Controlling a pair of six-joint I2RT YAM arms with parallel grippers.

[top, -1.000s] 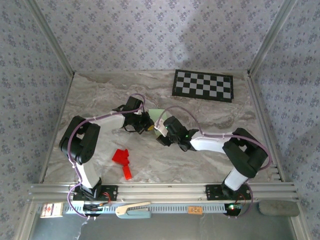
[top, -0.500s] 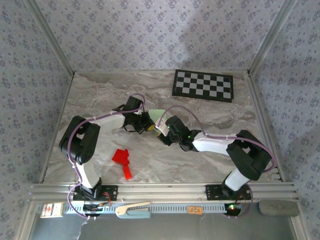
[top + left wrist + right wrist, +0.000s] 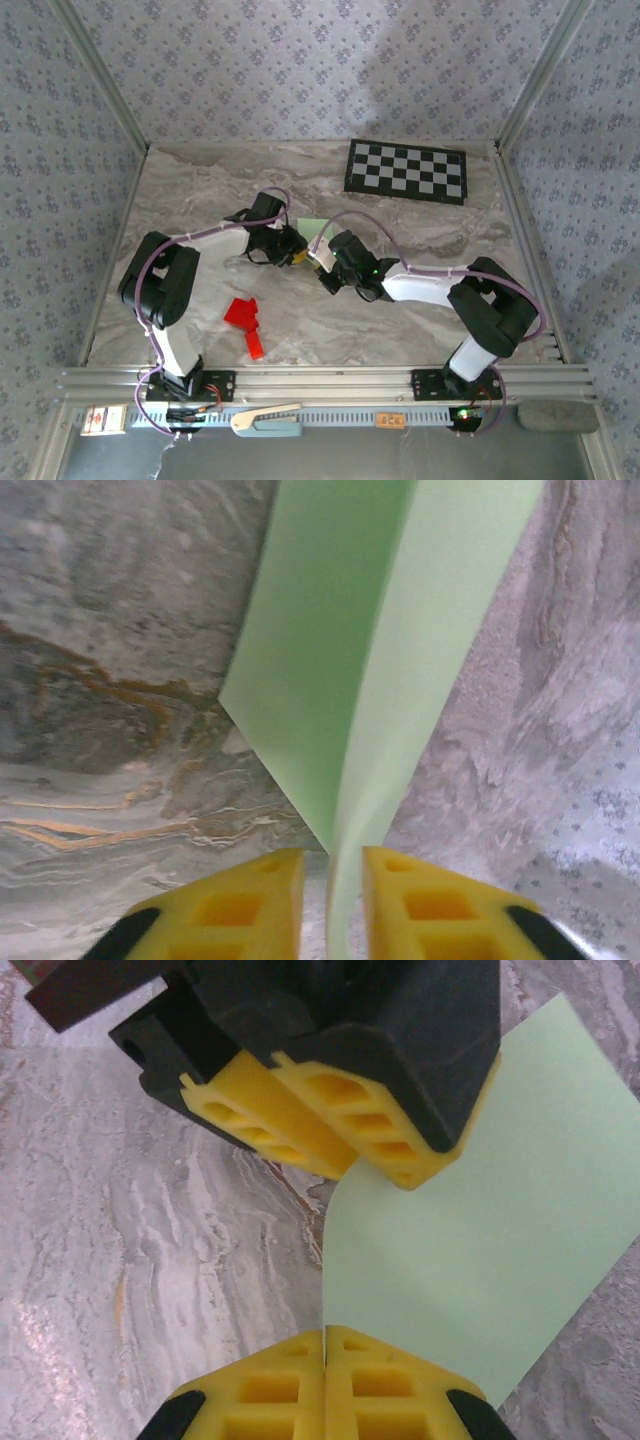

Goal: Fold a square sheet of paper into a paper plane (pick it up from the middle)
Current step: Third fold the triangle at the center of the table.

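The right gripper pinches, and the left gripper (image 3: 333, 860) is opening around, the square sheet of paper (image 3: 480, 1210) at the middle of the worktop (image 3: 190, 190), their fingers nearly touching, so there is no passage between them. Bare worktop lies open toward the far left and along the right side. The flat checkerboard (image 3: 407, 171) takes the far right corner, and the red paper shape (image 3: 243, 313) lies near the front left, well apart from both grippers.

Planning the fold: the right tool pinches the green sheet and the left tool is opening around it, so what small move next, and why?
Probably bring the left tool toward the right tool, doubling the square sheet of paper over: the right one is shut on it, the left one is opening around it, and its edge curves between them.
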